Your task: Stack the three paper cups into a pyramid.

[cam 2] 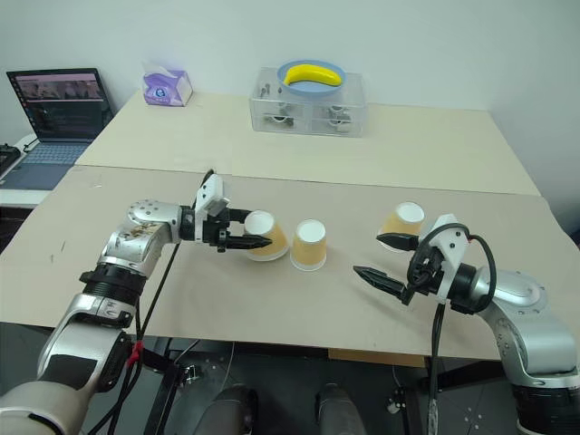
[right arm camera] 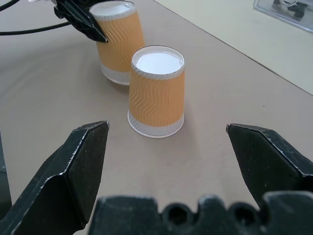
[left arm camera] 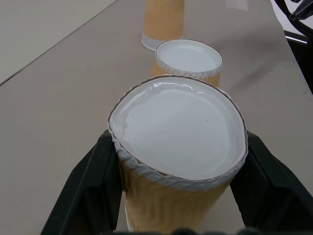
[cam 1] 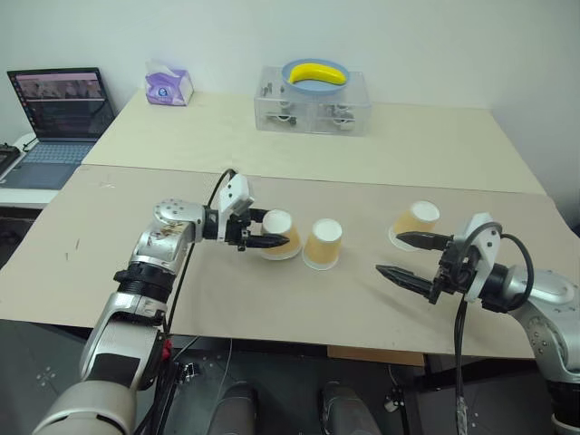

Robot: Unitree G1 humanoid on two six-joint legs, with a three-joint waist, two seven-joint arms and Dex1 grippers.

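On the tan tabletop [cam 1: 127, 272] no pyramid exists yet: the left gripper [cam 1: 265, 230] is clamped around one upside-down paper cup [cam 1: 282, 234] just beside a second inverted cup [cam 1: 323, 244], while the wide-open, empty right gripper [cam 1: 408, 257] hovers near the third cup [cam 1: 416, 221], well apart and unstacked.

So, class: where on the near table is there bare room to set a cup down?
Bare: between the middle cup and the right cup, and the table left of the left gripper. Crowded: where that gripper's held cup nearly meets the middle one.
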